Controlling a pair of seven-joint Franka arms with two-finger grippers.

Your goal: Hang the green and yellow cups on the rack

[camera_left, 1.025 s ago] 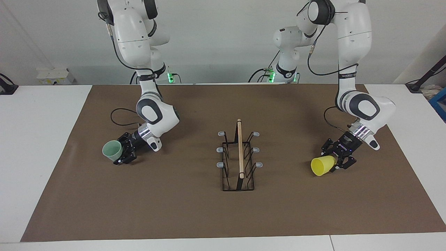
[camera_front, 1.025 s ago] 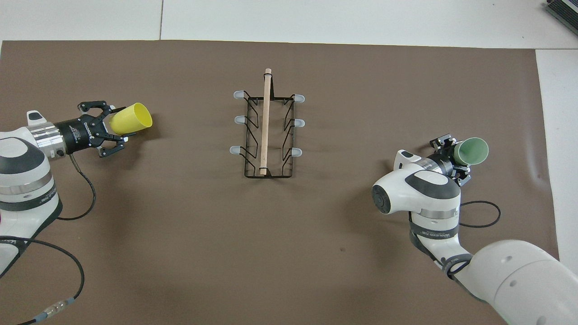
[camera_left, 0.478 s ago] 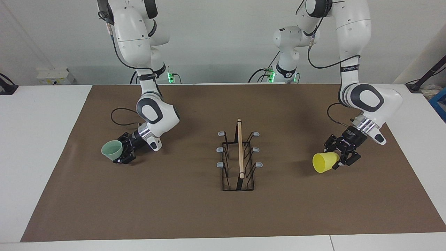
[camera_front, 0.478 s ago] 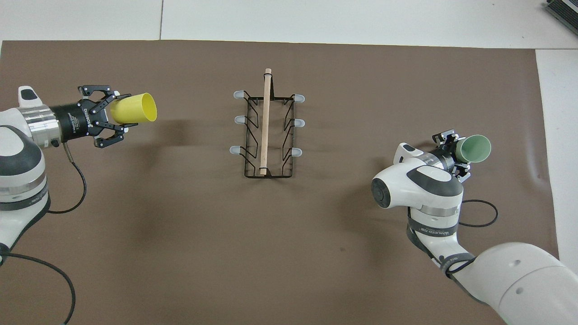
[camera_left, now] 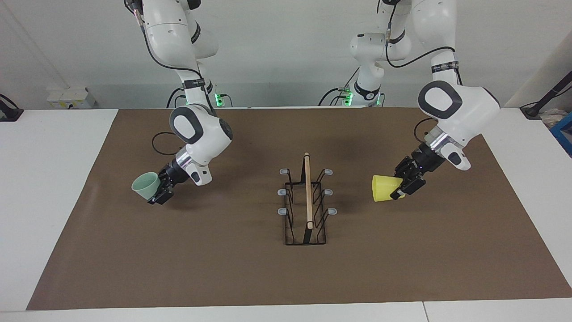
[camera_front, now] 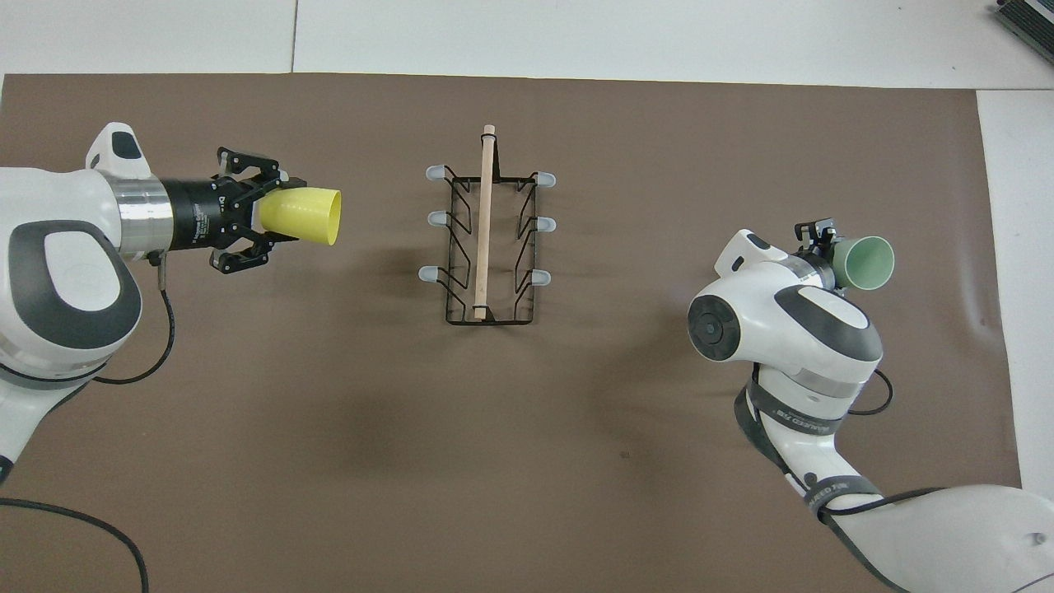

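The rack (camera_left: pixel 308 192) stands in the middle of the mat, with a wooden bar on top and grey-tipped pegs on both sides; it also shows in the overhead view (camera_front: pixel 484 222). My left gripper (camera_left: pixel 399 190) (camera_front: pixel 265 216) is shut on the base of the yellow cup (camera_left: pixel 382 188) (camera_front: pixel 305 216). It holds the cup in the air on its side, mouth toward the rack, beside the rack at the left arm's end. My right gripper (camera_left: pixel 159 192) (camera_front: pixel 826 257) is shut on the green cup (camera_left: pixel 145 185) (camera_front: pixel 865 263), held above the mat at the right arm's end, mouth away from the rack.
A brown mat (camera_left: pixel 223 268) covers the white table (camera_left: pixel 53 179). A black cable loop (camera_left: pixel 158 144) hangs by the right arm's wrist. A dark item (camera_front: pixel 1025 18) lies at the table's corner farthest from the robots.
My left gripper has risen and carried the yellow cup toward the rack, its mouth now facing the pegs. My right gripper has lifted the green cup a little, staying at its end.
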